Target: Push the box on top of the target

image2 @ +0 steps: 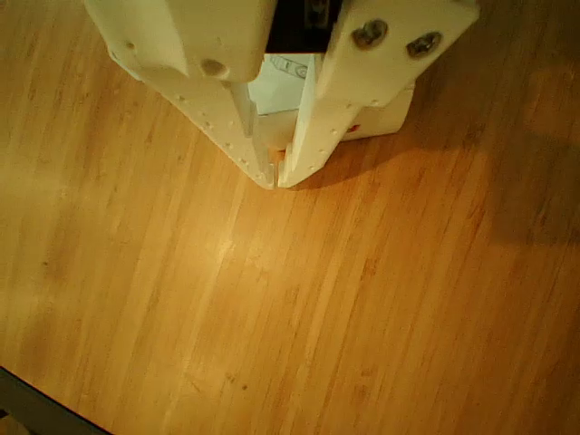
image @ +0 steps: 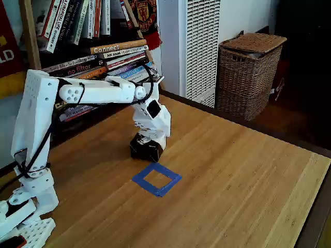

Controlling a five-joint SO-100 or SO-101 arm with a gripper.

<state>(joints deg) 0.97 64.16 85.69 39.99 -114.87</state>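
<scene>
The box (image: 144,150), small and black, sits on the wooden table (image: 232,175) just behind the target (image: 146,186), a hollow square of blue tape with bare wood in its middle. A narrow gap of wood separates the two. My white gripper (image: 153,140) points down and rests against the box's top and far side. In the other view the gripper (image2: 276,179) has its fingers pressed together at the tips, close to the wood. The box's white face (image2: 281,91) with a black printed line shows behind them.
A bookshelf (image: 103,51) full of books stands behind the arm. A wicker basket (image: 248,72) and a white slatted unit (image: 199,46) stand on the floor beyond the table's far edge. Bare wood stretches right of the target.
</scene>
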